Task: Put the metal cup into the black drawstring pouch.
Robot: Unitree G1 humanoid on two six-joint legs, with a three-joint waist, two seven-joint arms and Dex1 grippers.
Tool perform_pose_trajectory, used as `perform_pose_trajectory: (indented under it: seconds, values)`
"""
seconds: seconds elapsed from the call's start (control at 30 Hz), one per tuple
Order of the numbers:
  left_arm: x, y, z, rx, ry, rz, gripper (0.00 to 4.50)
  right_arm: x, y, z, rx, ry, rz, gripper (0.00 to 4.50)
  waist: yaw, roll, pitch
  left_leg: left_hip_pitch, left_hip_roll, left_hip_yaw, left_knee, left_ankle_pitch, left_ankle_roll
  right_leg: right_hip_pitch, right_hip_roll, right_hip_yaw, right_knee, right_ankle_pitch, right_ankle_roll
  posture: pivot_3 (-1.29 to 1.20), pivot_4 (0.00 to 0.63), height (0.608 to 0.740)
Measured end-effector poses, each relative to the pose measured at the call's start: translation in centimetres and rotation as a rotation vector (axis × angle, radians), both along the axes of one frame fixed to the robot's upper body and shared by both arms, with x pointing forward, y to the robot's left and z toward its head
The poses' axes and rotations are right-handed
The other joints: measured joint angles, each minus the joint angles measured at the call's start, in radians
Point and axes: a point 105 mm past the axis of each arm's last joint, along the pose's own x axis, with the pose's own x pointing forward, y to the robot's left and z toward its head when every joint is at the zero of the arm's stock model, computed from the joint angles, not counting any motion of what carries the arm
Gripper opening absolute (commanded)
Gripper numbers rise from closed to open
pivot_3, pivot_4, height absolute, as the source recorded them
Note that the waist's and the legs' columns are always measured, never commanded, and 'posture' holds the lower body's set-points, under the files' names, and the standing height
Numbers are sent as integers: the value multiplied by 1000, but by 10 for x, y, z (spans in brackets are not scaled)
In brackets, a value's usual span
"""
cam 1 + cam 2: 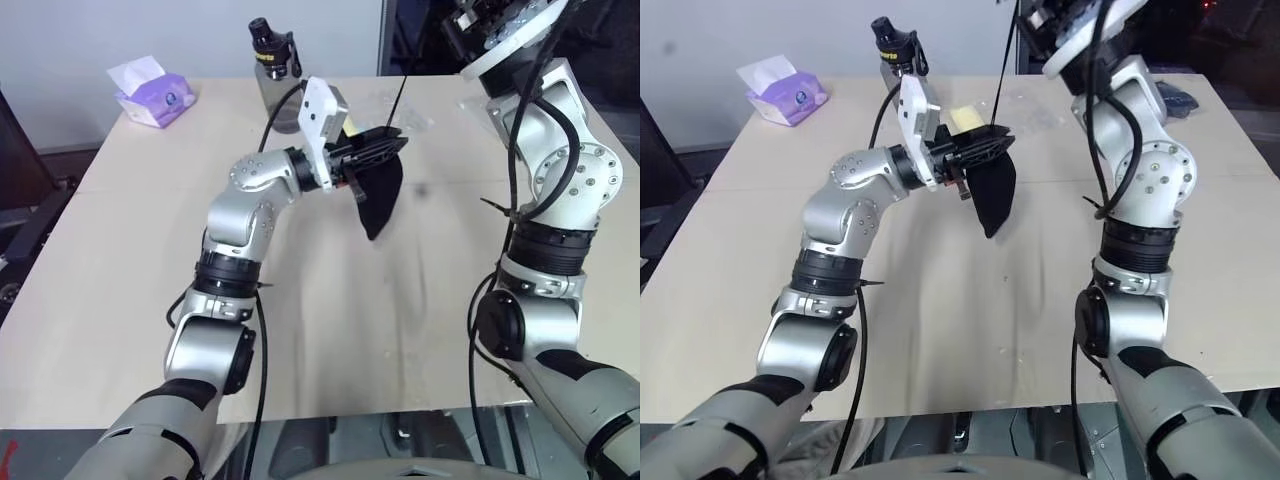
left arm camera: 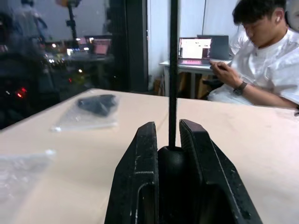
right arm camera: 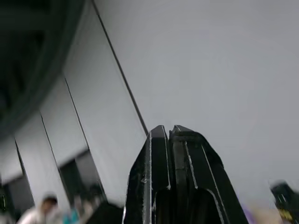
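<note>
Left eye view, going left to right: tissue pack (image 1: 152, 92) and grey water bottle (image 1: 272, 60) sit at the far edge of the surface (image 1: 330, 330), not involved.

Left tool (image 1: 392, 142) points sideways toward the robot's right and is clenched on the mouth of the black drawstring pouch (image 1: 378, 195). The pouch hangs clear of the surface, long axis vertical, mouth up at the tool and tapered end down. It is matte black fabric, limp and creased, narrowing to a point.

The cord (image 1: 398, 100) runs taut, almost straight up from the pouch mouth toward the right arm. Left wrist view shows it rising from between the fingers.

Right tool (image 3: 168, 133) is above the pouch and clenched, with no gap visible. It probably pinches the cord's far end, but I can't confirm that.

Key relation: pouch directly below the right tool, cord axis vertical, left arm nearer the pouch.

Metal cup: can't tell where it is. It is possibly already inside the pouch, since the fabric would hide it.
</note>
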Motion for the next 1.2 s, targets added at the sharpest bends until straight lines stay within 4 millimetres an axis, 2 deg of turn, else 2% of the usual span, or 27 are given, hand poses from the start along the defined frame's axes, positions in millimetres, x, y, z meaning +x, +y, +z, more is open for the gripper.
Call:
perform_pose_trajectory:
  seconds: [0.13,0.23,0.27,0.33,0.37,0.47,0.57,0.7,0.83,0.93,1.0,1.03,1.07,1.1,1.2]
  values:
    - [-1,-2,2,1,-35,1,191,10,-12,5,128,62,23,0,-1,0,0,0,0,0,0,0,0,0,0,0,0,0,0,0,150,740]
    - [-2,-2,6,-53,-30,-7,191,10,-13,6,91,48,-2,0,0,0,0,0,0,0,0,0,0,0,0,0,0,0,0,0,150,740]
    - [-2,0,4,-76,-13,-12,1236,8,-12,4,32,23,-25,0,-1,0,0,0,0,0,0,0,0,0,0,0,0,0,0,0,150,740]
    - [-2,3,-4,-77,36,-15,2065,2,-10,-1,-57,-27,-52,0,-2,0,0,0,0,0,0,0,0,0,0,0,0,0,0,0,150,740]
    - [-1,5,-11,-69,63,-12,2622,-2,-7,-5,-109,-50,-60,0,-3,0,0,0,0,0,0,0,0,0,0,0,0,0,0,0,150,740]
    - [1,7,-20,-73,92,14,4080,-5,4,-29,-219,-44,-29,0,-3,0,0,0,0,0,0,0,0,0,0,0,1,0,0,0,150,740]
    - [0,15,-10,-126,80,33,4080,-3,15,-49,-293,0,3,0,-4,0,0,1,0,0,1,0,0,0,0,0,3,0,0,0,150,740]
    - [-6,40,4,-194,66,65,4080,-6,15,-62,-361,26,10,0,-5,0,0,1,1,0,1,0,0,0,0,0,3,0,0,0,150,740]
    - [-10,67,-11,-177,144,130,4080,-8,16,-88,-443,98,32,0,-5,0,0,1,1,-1,1,0,0,0,0,0,3,0,0,0,150,740]
    - [-11,96,-35,-126,217,223,4110,-13,11,-120,-549,179,72,968,-4,0,0,1,0,0,1,0,0,0,0,0,2,0,0,0,150,740]
    - [-17,115,-55,-49,246,291,4110,-25,6,-136,-595,201,125,1978,-3,0,0,1,1,0,1,0,0,0,0,0,1,0,0,0,150,740]
    - [-20,126,-69,-17,280,326,4110,-30,1,-144,-618,218,142,2332,-3,0,0,1,1,0,1,0,0,0,0,0,1,0,0,0,150,740]
    - [-23,132,-82,2,316,346,4110,-33,-4,-150,-637,237,149,2852,-2,0,0,0,1,0,1,0,0,0,0,0,1,0,0,0,150,740]
    - [-25,132,-85,4,322,344,4110,-35,-5,-152,-647,239,150,3190,1,0,0,0,1,0,1,0,0,0,0,0,0,0,0,0,150,740]
    - [-47,139,-108,63,374,337,4110,-58,-26,-184,-805,297,201,3190,6,-1,-1,0,1,-1,1,0,0,2,-1,-1,-3,0,0,0,150,740]
